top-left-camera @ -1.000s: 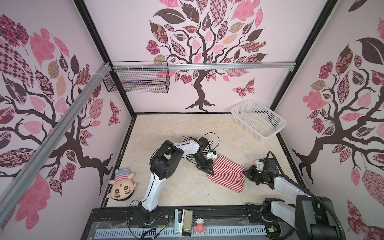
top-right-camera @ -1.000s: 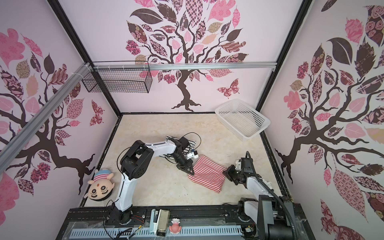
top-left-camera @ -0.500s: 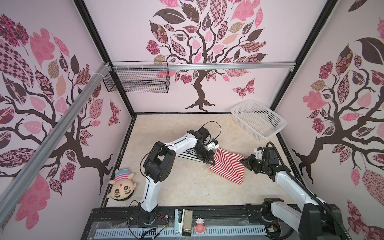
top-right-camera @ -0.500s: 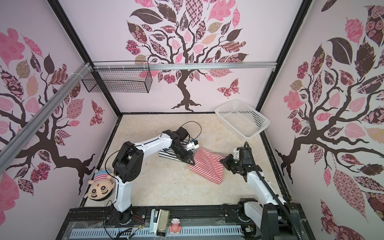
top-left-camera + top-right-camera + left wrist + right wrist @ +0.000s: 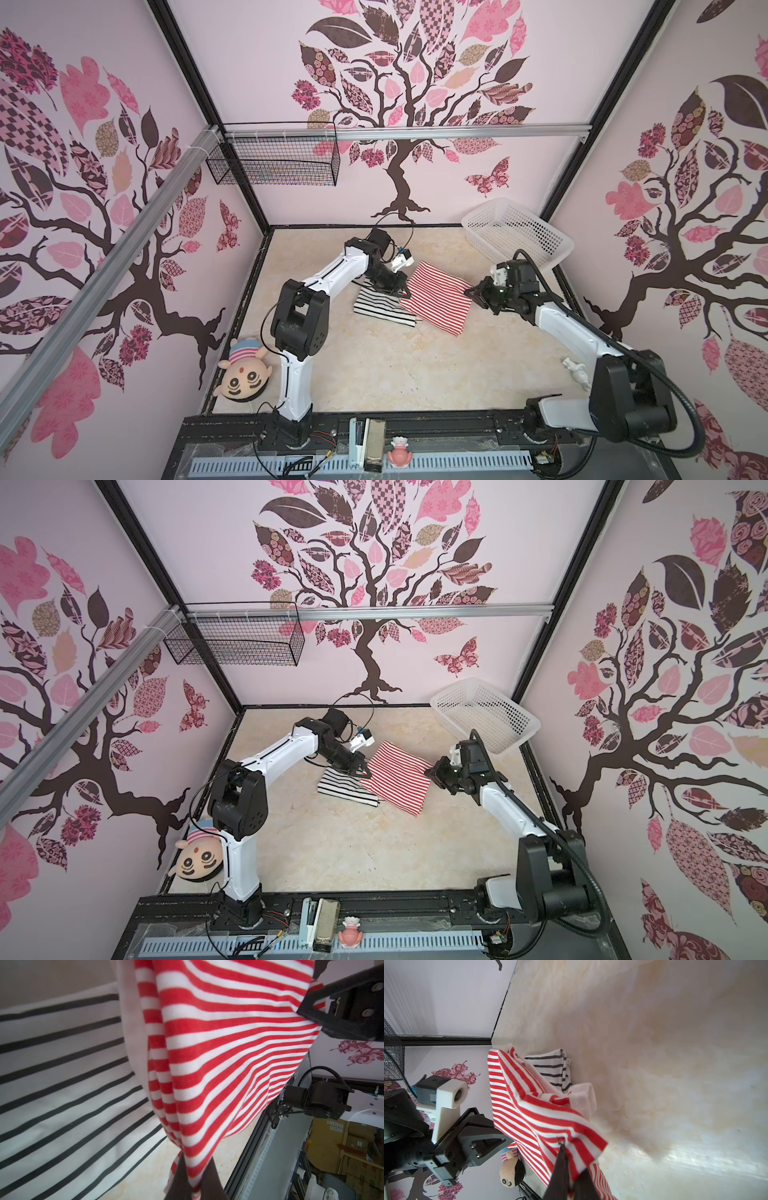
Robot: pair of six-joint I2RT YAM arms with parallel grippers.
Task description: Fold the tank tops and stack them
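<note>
Seen from above in both top views, a beige marbled table carries two striped tank tops near its centre. The black-and-white tank top lies folded flat. The red-and-white tank top sits at its 3 o'clock side, overlapping its right edge and stretched between both grippers. The left gripper is clamped on the red top's 9 o'clock corner; its wrist view shows dark fingertips pinching the striped cloth. The right gripper is clamped on the 3 o'clock corner, with fabric bunched between its fingertips. A white basket stands at the table's 1 o'clock corner, and a plush toy lies at 8 o'clock.
</note>
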